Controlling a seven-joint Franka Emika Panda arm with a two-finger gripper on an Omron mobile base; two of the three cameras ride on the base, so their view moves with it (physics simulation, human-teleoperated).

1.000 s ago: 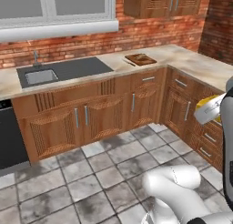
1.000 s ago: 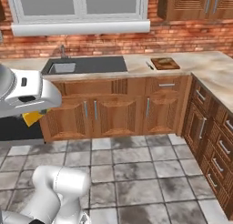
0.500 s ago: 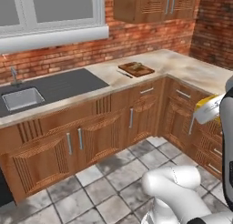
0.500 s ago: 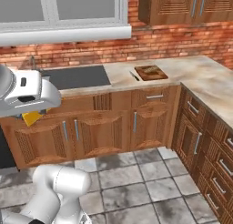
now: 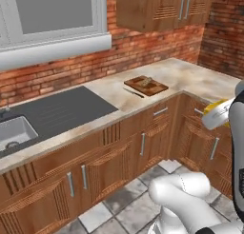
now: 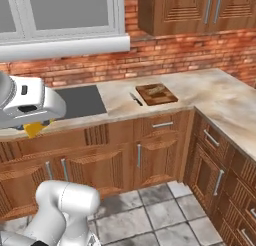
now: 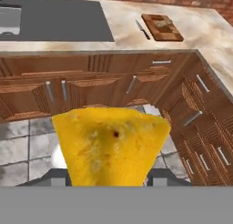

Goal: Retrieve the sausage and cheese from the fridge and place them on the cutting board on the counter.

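Cheese (image 7: 111, 143), a stiff, light wedge, sat clamped at its broad faces in the gripper (image 7: 105, 180), cutting board (image 7: 162, 27) far ahead.

**Cheese aloft, board on the tabletop**

The cheese (image 7: 111, 145), a yellow-orange wedge with pitted faces, sits clamped in the pincer (image 7: 109, 180) above the tiled floor, in front of the cabinets. The cutting board (image 7: 162, 27), dark reddish-brown with lighter patches, lies flat on the beige marbled tabletop (image 7: 200, 34) near the brick wall, well apart from the cheese.
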